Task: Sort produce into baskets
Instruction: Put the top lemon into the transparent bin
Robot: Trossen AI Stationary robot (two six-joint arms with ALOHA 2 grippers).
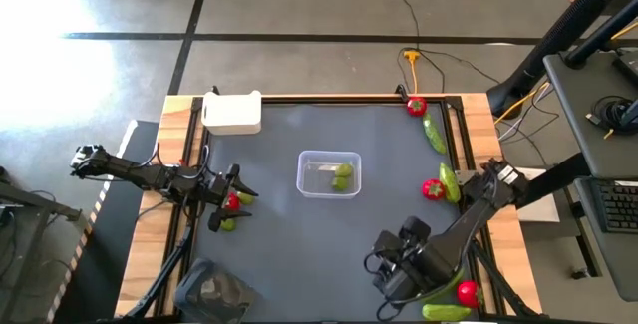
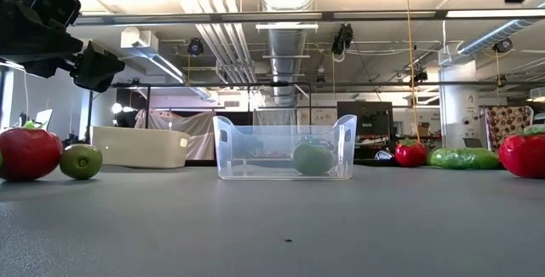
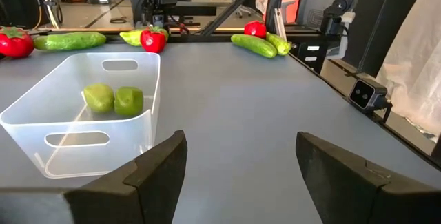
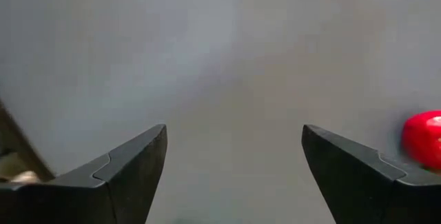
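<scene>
Taking the clear tub at the middle of the worktop as the mark: nearest the front edge, well to the tub's front right, the right hand hangs over bare grey surface with its fingers spread wide apart and nothing between them. Just beside that arm lie a tomato and a cucumber. At the front left corner sits the dark tray.

Left of the tub, the left hand points toward it, fingers apart and empty; a tomato and a round green fruit lie right under it.

Inside the tub rest two yellow-green fruits, side by side and touching.

Right of the tub, near the worktop's edge, a tomato touches a cucumber.

Beyond the tub, the white tub stands at the far left corner. At the far right corner are another tomato and a cucumber.
</scene>
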